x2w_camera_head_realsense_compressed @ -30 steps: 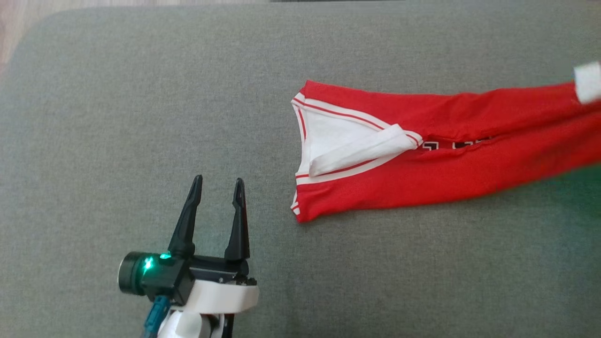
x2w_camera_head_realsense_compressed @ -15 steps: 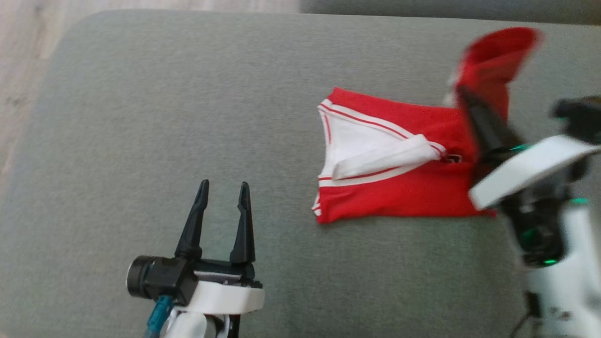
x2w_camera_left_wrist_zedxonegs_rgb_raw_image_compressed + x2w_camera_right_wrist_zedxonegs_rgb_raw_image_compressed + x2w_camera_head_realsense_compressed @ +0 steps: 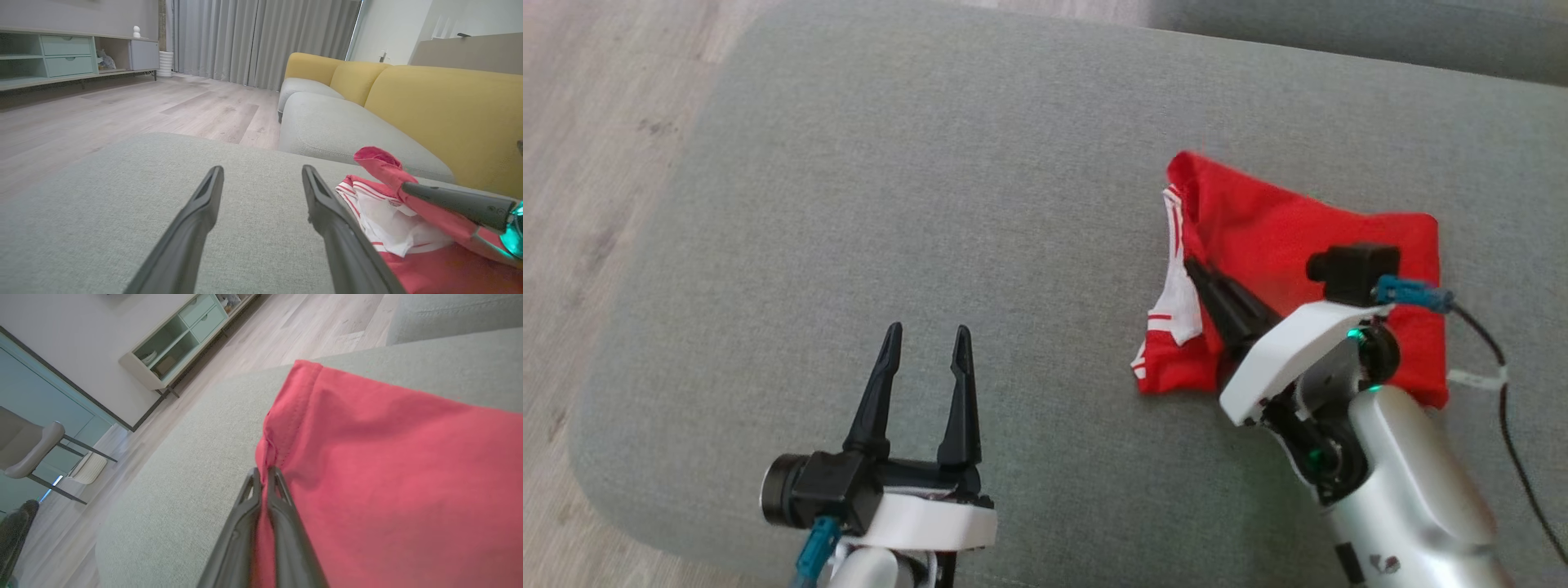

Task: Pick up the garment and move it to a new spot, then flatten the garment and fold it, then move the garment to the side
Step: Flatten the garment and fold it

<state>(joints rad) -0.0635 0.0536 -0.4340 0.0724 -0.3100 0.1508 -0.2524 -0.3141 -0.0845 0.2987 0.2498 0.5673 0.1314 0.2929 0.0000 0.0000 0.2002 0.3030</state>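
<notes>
your right gripper [image 3: 1194,266] was closed tight on a red edge of the garment [image 3: 1290,229], which lay doubled over on the grey cushion [image 3: 890,163]. your left gripper [image 3: 927,331] stood wide open, empty. i think you had to lay that edge flat before releasing.

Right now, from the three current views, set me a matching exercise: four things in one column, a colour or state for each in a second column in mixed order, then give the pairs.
Column one:
1. left hand
2. right hand
3. garment
4. sofa backrest

Column two:
A. shut on the garment's edge
B. yellow
C. open, holding nothing
D. red with white striped trim

Pairs: 1-C, 2-A, 3-D, 4-B
</notes>
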